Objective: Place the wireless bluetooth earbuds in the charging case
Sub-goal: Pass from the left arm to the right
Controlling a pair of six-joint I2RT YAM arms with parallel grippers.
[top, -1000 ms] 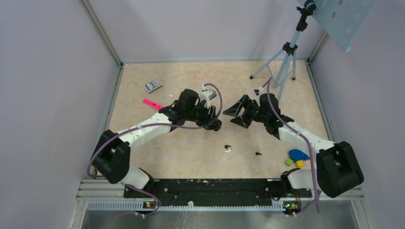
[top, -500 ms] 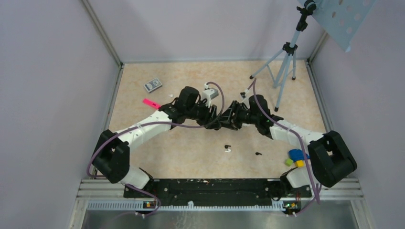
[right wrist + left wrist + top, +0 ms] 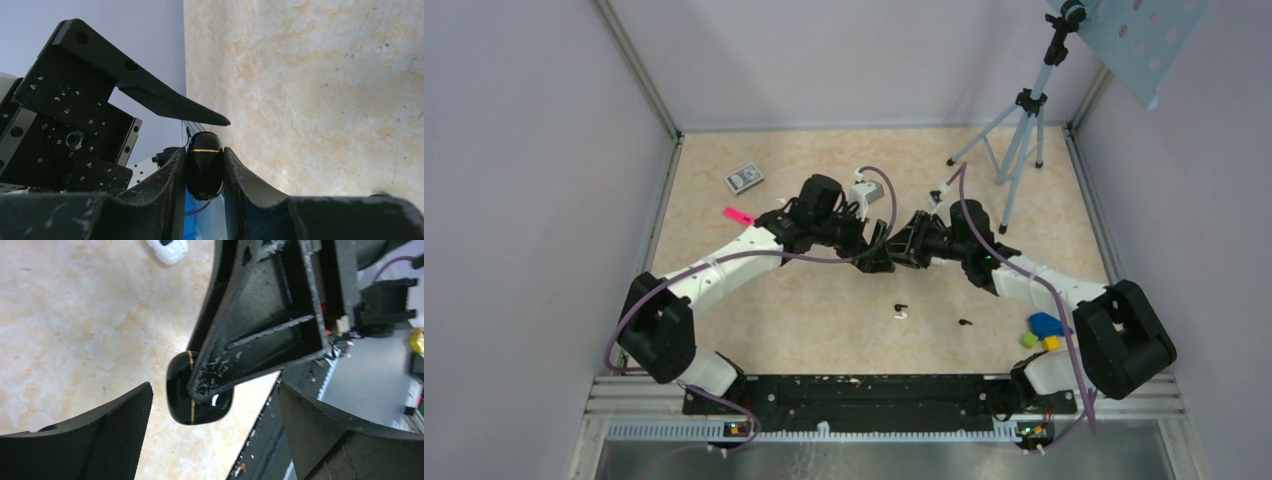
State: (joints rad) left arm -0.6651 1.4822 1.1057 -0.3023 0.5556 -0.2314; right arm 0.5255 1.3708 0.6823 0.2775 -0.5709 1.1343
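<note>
Black case (image 3: 204, 172): glossy, with a gold seam. It looks closed and is held above mid-table, where the two arms meet.
Right gripper (image 3: 204, 152): clamped on the case, one finger on each flat side, with the seam end poking out past the tips.
Left gripper (image 3: 214, 390): spread wide and holding nothing. Its fingers sit either side of the case and the right finger, touching neither.
Case vs left gripper: roughly centred in the gap and out by the finger tips. One left finger tip hangs just above it in the right wrist view.
Lift: the case is clear of the table (image 3: 754, 300).
Step (judged): two-arm work on the case, probably a regrip or prying the lid. No earbud is in hand yet.
How to do it well: keep the right pinch firm and steady. Bring the left in slowly on the free seam end, not on the right's fingers. The gloss is slippery, so a skewed squeeze could squirt it out.
Earbuds (image 3: 900, 311): a black and white pair on the table, nearer the bases and well apart from both grippers. Another black one (image 3: 965, 322) lies well off to their right.
White earbud (image 3: 167, 247): on the table, nearer the bases than the case, untouched.
Progress: early, nothing inserted.
</note>
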